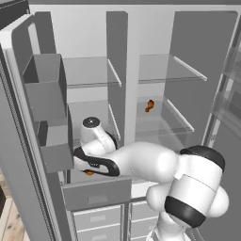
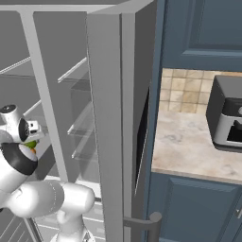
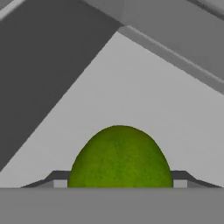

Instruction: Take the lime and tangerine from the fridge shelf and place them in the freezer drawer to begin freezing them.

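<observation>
The lime (image 3: pixel 120 157) is a bright-green ball sitting right between my gripper's (image 3: pixel 120 183) two dark fingertips (image 3: pixel 59 180), which press against both its sides. In the right base view a sliver of the lime (image 2: pixel 30 144) shows just below my hand, inside the fridge's left compartment. The tangerine (image 1: pixel 89 172) peeks out as a small orange patch under my forearm in the open freezer drawer. Below it, the freezer drawer (image 1: pixel 96 192) shows its dark-grey flat front panel.
An orange-red lumpy item (image 1: pixel 149 106) lies on the middle right shelf. Grey door bins (image 1: pixel 44 87) hang on the open left door. Pale-grey drawer fronts (image 1: pixel 96 219) sit under the freezer drawer. A central divider (image 1: pixel 123 70) splits the fridge. A counter with an appliance (image 2: pixel 229 116) is at the right.
</observation>
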Robot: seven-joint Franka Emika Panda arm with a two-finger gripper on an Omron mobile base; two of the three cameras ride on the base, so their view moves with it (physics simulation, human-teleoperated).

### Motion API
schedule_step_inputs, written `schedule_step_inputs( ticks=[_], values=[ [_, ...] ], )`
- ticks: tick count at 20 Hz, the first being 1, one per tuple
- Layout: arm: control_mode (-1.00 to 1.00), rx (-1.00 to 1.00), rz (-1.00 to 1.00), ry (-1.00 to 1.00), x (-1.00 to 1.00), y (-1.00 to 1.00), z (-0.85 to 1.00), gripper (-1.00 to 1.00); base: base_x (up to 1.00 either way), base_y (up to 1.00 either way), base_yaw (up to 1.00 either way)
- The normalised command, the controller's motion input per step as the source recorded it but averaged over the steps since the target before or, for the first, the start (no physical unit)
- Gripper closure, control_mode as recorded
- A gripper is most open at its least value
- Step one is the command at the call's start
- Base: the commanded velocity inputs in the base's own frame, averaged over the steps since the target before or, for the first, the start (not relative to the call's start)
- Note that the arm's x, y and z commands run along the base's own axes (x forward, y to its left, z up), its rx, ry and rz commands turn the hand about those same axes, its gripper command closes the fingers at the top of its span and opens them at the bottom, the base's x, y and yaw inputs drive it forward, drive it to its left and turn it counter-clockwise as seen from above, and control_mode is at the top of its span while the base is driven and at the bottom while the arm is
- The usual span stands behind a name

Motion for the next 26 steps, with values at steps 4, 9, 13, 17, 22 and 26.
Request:
schedule_step_inputs(
  ticks=[4,9,13,17,22,26],
  values=[
    [-1.0,-0.02,0.0,0.01,0.26,0.0,-0.75,-1.0,0.0,0.0,0.0],
    [-1.0,0.0,0.0,0.0,0.14,0.0,-0.25,-1.0,0.0,0.0,0.0],
    [-1.0,0.0,0.0,0.0,-0.18,-0.01,0.02,-1.0,0.0,0.0,0.0],
    [-1.0,0.0,-0.02,-0.07,-0.44,0.0,0.42,-1.0,0.0,0.0,0.0],
    [-1.0,0.01,-0.08,-0.15,-0.8,-0.02,0.7,-1.0,0.0,0.0,0.0],
    [-1.0,0.02,-0.13,-0.19,-0.98,-0.08,0.73,-1.0,0.0,0.0,0.0]
  ],
)
